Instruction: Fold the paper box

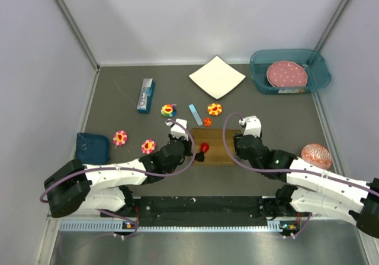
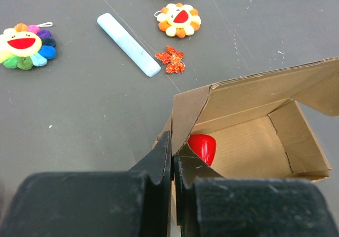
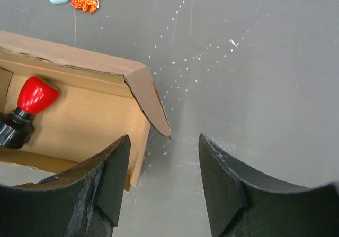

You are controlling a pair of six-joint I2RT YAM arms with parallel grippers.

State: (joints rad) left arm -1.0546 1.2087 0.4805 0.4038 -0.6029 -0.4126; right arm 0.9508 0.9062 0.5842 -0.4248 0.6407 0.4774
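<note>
The paper box (image 1: 218, 148) lies on the surface (image 3: 254, 89) between my 2 arms, walls half raised. My left tool (image 2: 172, 147) is pressed together at its left end wall; whether card is caught there I cannot tell. My right tool (image 3: 164, 140) hangs spread over the right end, beside the loose corner flap (image 3: 151, 102). I judge that flap comes next: straddle it, 1 finger each side, pinch near the crease and swing it inward, clear of the red-capped piece (image 3: 36, 95) inside.

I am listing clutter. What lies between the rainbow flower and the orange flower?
A pale blue bar lies between the rainbow flower and the orange flower; the left wrist view shows it.
</note>
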